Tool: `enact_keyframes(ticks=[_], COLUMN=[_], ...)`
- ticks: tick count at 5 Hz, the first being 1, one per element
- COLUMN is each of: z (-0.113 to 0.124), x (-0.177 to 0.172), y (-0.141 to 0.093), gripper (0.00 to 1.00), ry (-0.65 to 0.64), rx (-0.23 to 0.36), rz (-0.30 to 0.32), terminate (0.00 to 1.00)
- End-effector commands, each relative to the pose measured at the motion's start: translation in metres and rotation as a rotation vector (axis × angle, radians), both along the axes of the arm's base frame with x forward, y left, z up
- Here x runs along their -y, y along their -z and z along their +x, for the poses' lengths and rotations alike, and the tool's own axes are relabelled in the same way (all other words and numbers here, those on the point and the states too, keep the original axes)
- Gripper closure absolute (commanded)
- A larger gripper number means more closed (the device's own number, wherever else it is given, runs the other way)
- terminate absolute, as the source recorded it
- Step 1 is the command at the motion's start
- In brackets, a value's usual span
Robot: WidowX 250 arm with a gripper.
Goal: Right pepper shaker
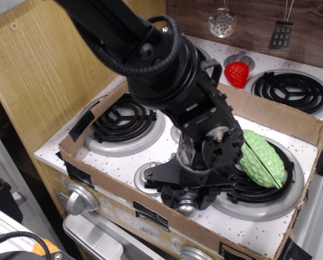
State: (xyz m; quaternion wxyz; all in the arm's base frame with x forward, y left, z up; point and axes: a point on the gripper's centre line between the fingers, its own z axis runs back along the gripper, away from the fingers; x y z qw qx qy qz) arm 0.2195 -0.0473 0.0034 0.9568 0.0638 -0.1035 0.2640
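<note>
Down near the cardboard wall, the black hand (187, 196) is clamped on the small gray pepper shaker with shiny silver ball cap (186, 206), just left of the green bumpy gourd (263, 158)

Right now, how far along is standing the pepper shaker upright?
Done: the black gripper is down over the small gray plastic pepper shaker, between the two front burners. In hand: the fingers appear closed around it, with only its silver ball cap showing. Left: lifting and standing it upright.

Your pepper shaker (186, 206) lies tipped over, silver ball cap toward you, at the worktop's near edge, its gray body mostly hidden.
</note>
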Motion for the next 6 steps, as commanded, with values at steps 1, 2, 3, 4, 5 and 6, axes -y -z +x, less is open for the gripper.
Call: enact_keyframes(ticks=[1,2,3,4,5,6], z=[0.023,0.035,0.047,0.051,0.054,0.074], x=[-0.010,-0.023,-0.036,-0.044,-0.049,-0.059], y=[-0.034,-0.052,-0.055,-0.052,-0.050,-0.057], gripper=[1.00,1.00,1.00,1.00,1.00,1.00], ry=[0.035,0.014,-0.015,-0.076,-0.052,-0.078], rx=[-0.090,-0.183,-0.313,-0.388,-0.543,-0.629], rz=[-0.066,-0.130,-0.231,-0.321,-0.376,-0.418], terminate=[0.00,0.00,0.00,0.00,0.00,0.00])
